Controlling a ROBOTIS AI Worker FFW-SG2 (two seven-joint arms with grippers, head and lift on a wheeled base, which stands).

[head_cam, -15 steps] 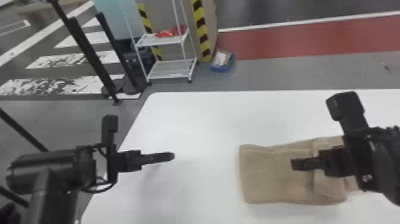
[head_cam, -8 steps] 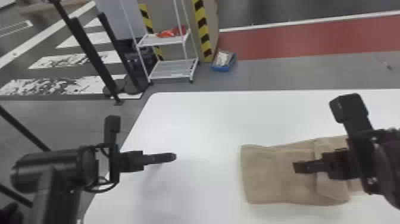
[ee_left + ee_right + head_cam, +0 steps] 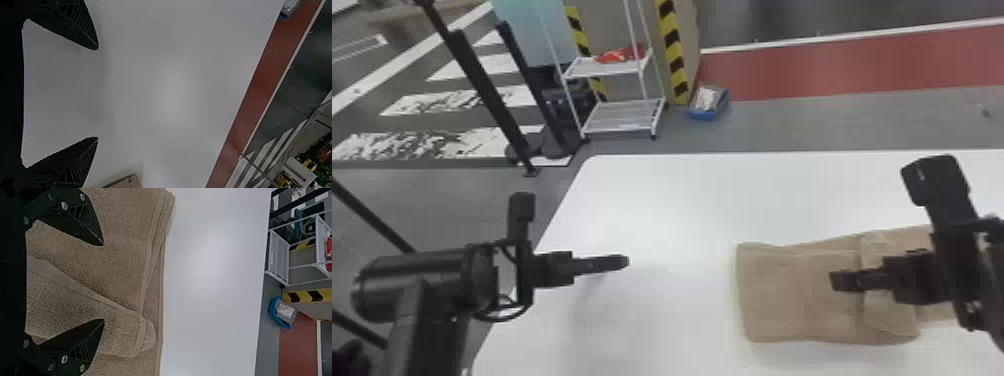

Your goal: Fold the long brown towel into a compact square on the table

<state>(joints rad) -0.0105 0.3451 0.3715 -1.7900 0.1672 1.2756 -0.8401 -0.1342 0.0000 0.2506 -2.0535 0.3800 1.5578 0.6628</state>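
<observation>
Below the right gripper (image 3: pixel 103 282), nearer, with fingers spread wide on nothing, find the partly folded brown towel (image 3: pixel 777 295), perhaps just clear of them, running lengthwise toward the left gripper (image 3: pixel 98 93), likewise wide, empty, well apart.

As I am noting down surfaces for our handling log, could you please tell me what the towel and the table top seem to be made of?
Towel: probably cotton terry, matte, given its looped, grainy pile. Table top: smooth white laminate or plastic perhaps, faintly glossy, with soft reflections.
</observation>
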